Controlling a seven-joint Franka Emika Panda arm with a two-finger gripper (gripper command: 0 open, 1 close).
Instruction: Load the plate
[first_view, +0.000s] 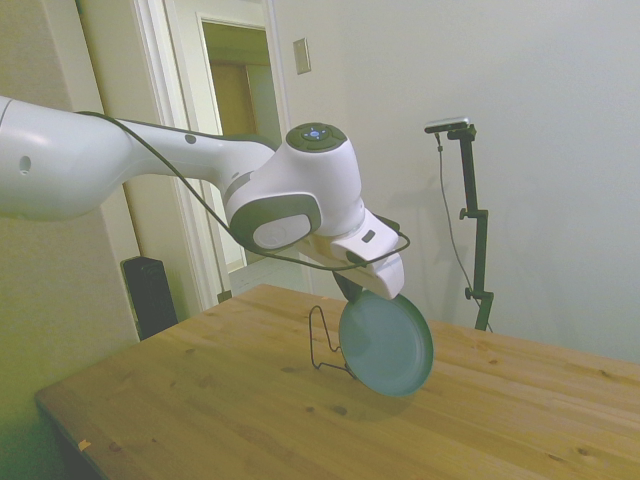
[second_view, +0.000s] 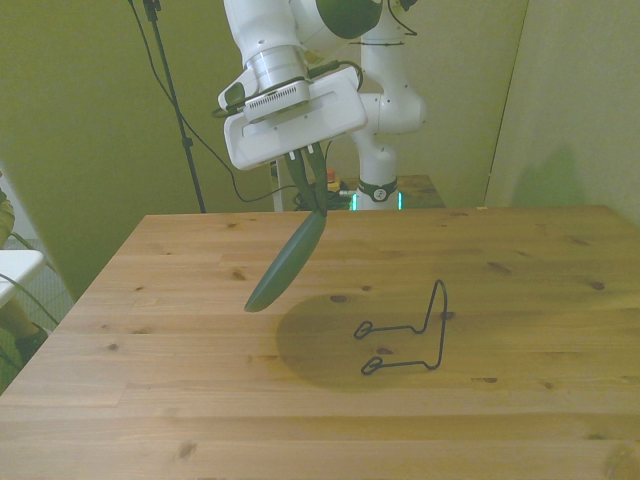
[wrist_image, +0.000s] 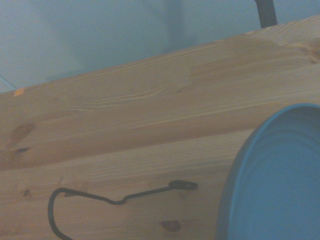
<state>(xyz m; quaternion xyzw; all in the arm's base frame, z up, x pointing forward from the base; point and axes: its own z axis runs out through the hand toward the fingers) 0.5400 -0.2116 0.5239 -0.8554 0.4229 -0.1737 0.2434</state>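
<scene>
The teal-green plate (first_view: 387, 343) (second_view: 288, 260) hangs tilted in the air above the wooden table, held by its upper rim. My gripper (first_view: 350, 290) (second_view: 312, 200) is shut on that rim. In the wrist view the plate (wrist_image: 275, 180) fills one corner. The thin black wire rack (second_view: 410, 335) (first_view: 325, 345) (wrist_image: 110, 200) stands on the table, to the front view's right of the plate and lower; in the side view it shows just behind the plate's edge. The plate is apart from the rack.
The plate's shadow (second_view: 325, 340) lies on the table (second_view: 150, 400) beside the rack's feet. A doorway (first_view: 235, 150) and a dark speaker (first_view: 150, 295) stand beyond the table in the side view.
</scene>
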